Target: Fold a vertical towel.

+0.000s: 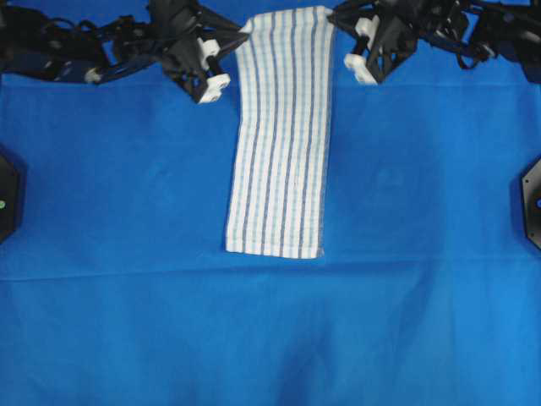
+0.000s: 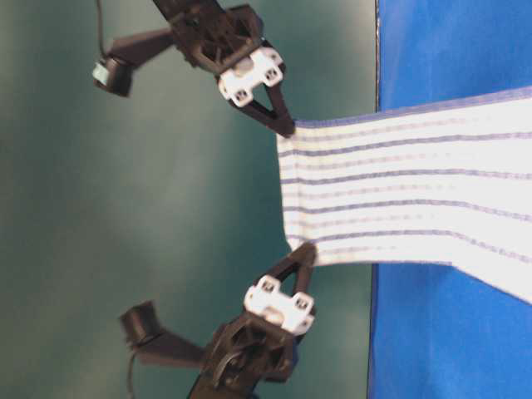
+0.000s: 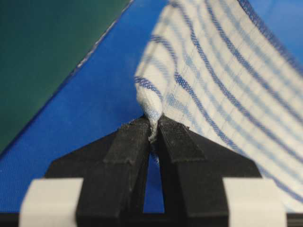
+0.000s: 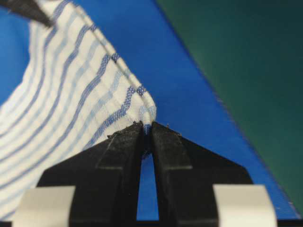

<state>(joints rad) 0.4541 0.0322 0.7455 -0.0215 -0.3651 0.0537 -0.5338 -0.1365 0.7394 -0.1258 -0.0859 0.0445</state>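
The left gripper (image 1: 243,35) has its fingers (image 3: 135,142) pinched on one top corner of the striped towel (image 1: 279,144), which hangs lifted at that end and trails down the blue sheet (image 1: 406,321), and the right gripper (image 1: 336,19) pinches the other corner.

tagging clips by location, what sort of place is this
Likely a robot lab bench: a table draped in a blue sheet, two black arms pinching a striped towel, and a plain green backdrop.
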